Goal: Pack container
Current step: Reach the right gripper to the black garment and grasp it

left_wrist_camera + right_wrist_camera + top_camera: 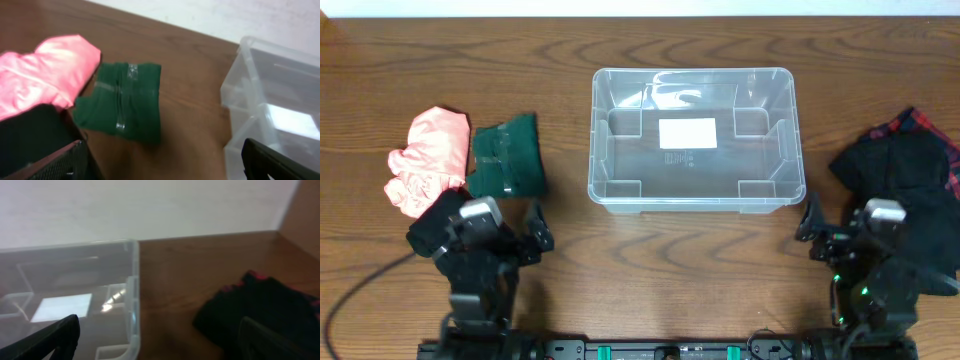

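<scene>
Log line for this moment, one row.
container: empty | left gripper: open | right gripper: open | green cloth, pink cloth: left | dark clothes: right

pink cloth (47, 70) touching green cloth (125, 100) | container (272, 105) right

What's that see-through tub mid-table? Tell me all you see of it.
The container is a large rectangular bin of clear plastic with rounded corners, a rim and moulded inner ribs. A white label sits on its base. It stands upright and open on the wooden table, nothing inside, nothing else touching it.
</scene>
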Controlling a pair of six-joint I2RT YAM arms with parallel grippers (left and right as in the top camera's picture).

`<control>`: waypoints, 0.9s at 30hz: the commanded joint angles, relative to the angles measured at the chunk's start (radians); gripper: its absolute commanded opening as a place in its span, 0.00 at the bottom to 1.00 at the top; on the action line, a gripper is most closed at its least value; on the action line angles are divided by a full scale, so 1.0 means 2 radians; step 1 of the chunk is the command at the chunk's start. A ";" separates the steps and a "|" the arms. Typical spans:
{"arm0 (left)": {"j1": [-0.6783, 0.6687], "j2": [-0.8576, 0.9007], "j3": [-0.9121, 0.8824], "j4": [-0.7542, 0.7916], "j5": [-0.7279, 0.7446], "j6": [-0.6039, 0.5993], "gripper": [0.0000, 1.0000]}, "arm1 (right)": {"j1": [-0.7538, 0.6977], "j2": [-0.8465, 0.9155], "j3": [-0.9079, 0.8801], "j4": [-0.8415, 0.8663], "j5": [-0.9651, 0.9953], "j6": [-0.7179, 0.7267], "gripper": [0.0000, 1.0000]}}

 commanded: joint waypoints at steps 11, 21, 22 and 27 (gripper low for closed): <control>0.002 0.248 0.279 -0.220 0.002 -0.004 0.98 | -0.076 0.426 0.361 -0.247 0.023 -0.025 0.99; 0.002 0.272 0.280 -0.238 0.002 -0.004 0.98 | -0.112 0.579 0.419 -0.322 0.119 0.010 0.99; 0.002 0.272 0.280 -0.238 0.002 -0.004 0.98 | -0.121 0.593 0.416 -0.327 0.123 0.011 0.99; 0.002 0.272 0.280 -0.238 0.002 -0.004 0.98 | -0.151 0.668 0.398 -0.335 0.124 0.011 0.99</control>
